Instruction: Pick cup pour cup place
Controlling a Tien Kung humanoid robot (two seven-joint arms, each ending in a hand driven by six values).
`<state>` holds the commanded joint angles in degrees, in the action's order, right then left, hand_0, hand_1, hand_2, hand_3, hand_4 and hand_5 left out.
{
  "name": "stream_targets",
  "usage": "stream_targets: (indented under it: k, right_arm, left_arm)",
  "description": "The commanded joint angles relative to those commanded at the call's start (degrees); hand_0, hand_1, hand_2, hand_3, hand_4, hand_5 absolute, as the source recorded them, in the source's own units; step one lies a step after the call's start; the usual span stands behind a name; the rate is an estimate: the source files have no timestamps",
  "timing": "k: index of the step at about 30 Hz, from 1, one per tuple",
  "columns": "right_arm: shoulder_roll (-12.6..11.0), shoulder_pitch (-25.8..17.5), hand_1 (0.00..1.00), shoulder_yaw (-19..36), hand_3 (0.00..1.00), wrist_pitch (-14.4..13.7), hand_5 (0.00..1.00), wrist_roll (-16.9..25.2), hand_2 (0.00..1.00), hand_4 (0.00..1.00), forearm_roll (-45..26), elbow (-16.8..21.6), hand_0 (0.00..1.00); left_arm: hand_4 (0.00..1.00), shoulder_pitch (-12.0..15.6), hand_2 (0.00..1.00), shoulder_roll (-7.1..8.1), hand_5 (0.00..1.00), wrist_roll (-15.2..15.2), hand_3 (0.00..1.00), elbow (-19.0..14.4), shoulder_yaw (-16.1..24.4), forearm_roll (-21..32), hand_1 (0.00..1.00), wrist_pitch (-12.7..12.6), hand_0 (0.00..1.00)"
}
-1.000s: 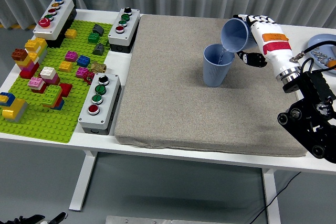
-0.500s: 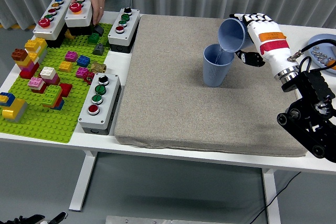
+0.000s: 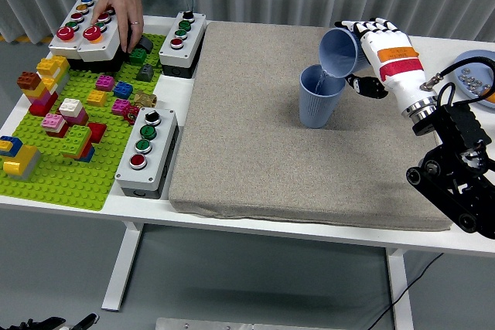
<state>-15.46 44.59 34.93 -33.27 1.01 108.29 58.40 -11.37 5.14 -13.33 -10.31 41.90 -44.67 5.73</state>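
The right hand (image 3: 371,48), fingers gripping the tilted blue cup (image 3: 340,50), had tipped it slightly steeper over the standing cup (image 3: 319,96) mid-mat; pouring seemed nearly finished, placing remained.

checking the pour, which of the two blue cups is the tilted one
The blue cup held in the right hand, tipped over the ribbed cup, which stands upright on the grey mat.

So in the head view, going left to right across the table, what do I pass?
Green brick baseplate → button box at the mat's near left → grey mat → upright blue cup → tilted blue cup held by the right hand → blue bowl at the right edge.
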Motion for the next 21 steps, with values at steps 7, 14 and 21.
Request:
stream_targets:
  k: [7, 14, 21]
  right_arm:
    - [-0.14, 0.16, 0.783, -0.45, 0.711, -0.24, 0.043, 0.15, 0.718, 0.696, -0.12, -0.37, 0.908]
    - [-0.55, 0.66, 0.784, -1.32, 0.710, -0.87, 0.039, 0.15, 0.719, 0.697, 0.09, -0.49, 0.909]
    - [-0.85, 1.18, 0.785, -2.35, 0.709, -1.99, 0.036, -0.97, 0.719, 0.697, 1.90, -0.54, 0.912]
  left_arm:
    - [0.501, 0.05, 0.815, 0.03, 0.998, 0.06, 0.660, 0.00, -0.11, 0.03, 0.759, 0.00, 0.767]
    - [0.501, -0.15, 0.814, 0.03, 0.998, 0.09, 0.660, 0.00, -0.15, 0.13, 0.759, -0.04, 0.767]
    - [0.501, -0.20, 0.815, 0.04, 0.998, 0.10, 0.660, 0.00, -0.22, 0.17, 0.759, -0.03, 0.767]
